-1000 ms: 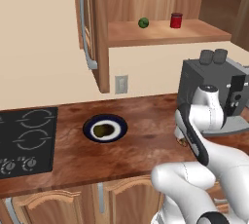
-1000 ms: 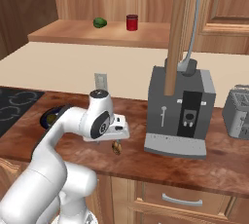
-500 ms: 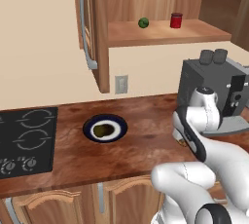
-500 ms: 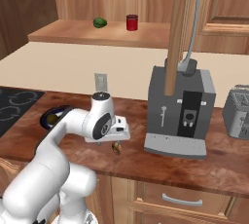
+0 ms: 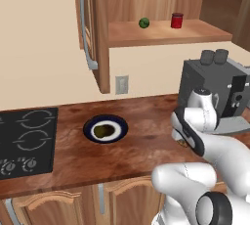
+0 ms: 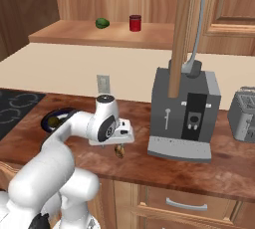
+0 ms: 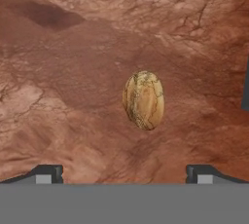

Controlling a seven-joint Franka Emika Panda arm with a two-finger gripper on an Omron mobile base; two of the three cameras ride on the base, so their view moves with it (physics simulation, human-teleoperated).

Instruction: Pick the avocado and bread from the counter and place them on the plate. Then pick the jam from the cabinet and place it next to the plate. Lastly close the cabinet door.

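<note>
The bread, a tan speckled oval, lies on the counter just ahead of my open gripper, between the lines of its two fingertips. In the right base view the gripper hangs right above the bread, apart from it. The avocado rests on the blue-rimmed plate to the left. The red jam stands on the cabinet shelf. The cabinet door stands open.
A green ball sits left of the jam on the shelf. A grey coffee machine stands close to the right of the hand, a toaster beyond it. The black stovetop is at the far left.
The hand has crept very slightly over the bread; the jaws stay wide open and nothing else has moved.
</note>
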